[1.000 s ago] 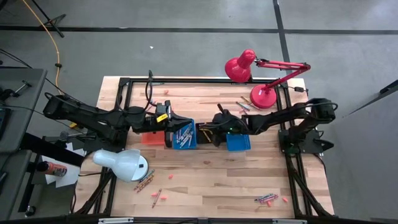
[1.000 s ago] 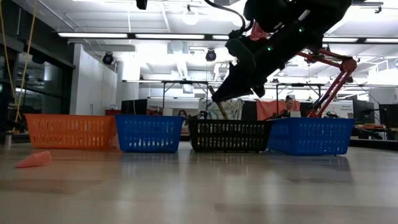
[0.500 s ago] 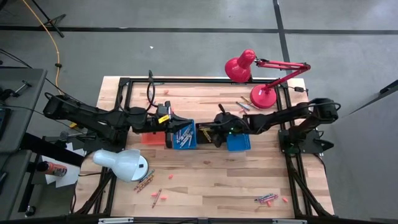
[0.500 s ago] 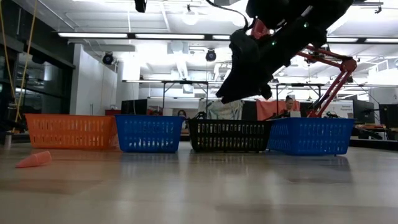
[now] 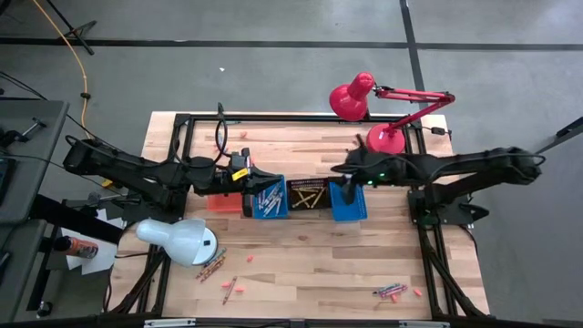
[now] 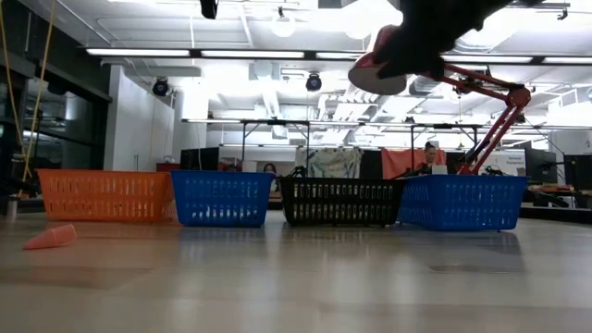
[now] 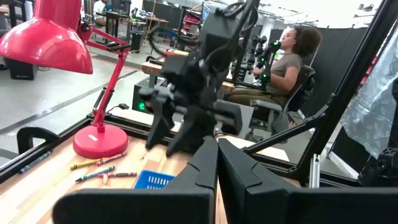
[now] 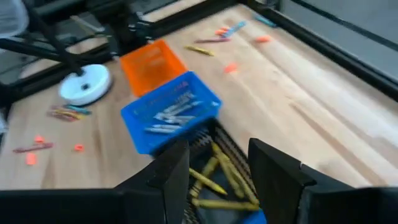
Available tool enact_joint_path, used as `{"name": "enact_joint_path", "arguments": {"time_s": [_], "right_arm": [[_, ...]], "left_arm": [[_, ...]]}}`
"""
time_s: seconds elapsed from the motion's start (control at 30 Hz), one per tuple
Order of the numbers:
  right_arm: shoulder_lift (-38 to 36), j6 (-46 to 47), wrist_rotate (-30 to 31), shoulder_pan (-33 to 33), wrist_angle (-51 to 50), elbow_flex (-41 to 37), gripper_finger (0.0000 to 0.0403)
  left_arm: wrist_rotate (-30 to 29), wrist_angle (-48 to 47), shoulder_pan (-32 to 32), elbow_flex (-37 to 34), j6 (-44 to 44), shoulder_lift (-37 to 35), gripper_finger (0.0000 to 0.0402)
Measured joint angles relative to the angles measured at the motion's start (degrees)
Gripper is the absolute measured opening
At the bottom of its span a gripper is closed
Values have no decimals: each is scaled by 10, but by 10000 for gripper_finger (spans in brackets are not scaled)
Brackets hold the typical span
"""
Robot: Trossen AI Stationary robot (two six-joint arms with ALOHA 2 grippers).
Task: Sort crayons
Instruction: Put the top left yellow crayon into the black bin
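Four mesh baskets stand in a row mid-table: orange (image 5: 219, 201), blue (image 5: 271, 198) holding blue and grey crayons (image 8: 169, 111), black (image 5: 308, 194) holding yellow crayons (image 8: 219, 169), and a second blue one (image 5: 348, 204). My right gripper (image 8: 221, 177) is open and hangs high above the black and right blue baskets (image 5: 340, 173), with nothing between its fingers. My left gripper (image 7: 217, 168) is shut and empty, level beside the left blue basket (image 5: 250, 179). Loose crayons lie near the table's front left (image 5: 211, 264), front right (image 5: 392, 291) and by the red lamp's base (image 7: 99, 165).
A red desk lamp (image 5: 364, 96) stands at the far right and a white lamp (image 5: 178, 240) at the near left. Small orange bits (image 5: 239, 288) lie on the near boards; one shows in the low view (image 6: 51, 238). A person sits beyond the table (image 7: 283, 59).
My right gripper has opened above the black basket, and the stick that it held there no longer shows in it. It has then risen and drawn back toward the table's right and far side, its arm stretching out straighter.
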Motion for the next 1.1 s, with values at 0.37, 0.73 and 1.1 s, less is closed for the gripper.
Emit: {"name": "enact_joint_path", "arguments": {"time_s": [0.37,0.73,1.1], "right_arm": [[-48,9,51,0,-49,0,158],[-22,11,50,0,-51,0,158],[-22,48,53,0,-51,0,158]], "left_arm": [[-61,-13,22,1,-64,0,4],[68,-588,300,113,-225,61,112],[97,-724,391,113,-153,198,160]]}}
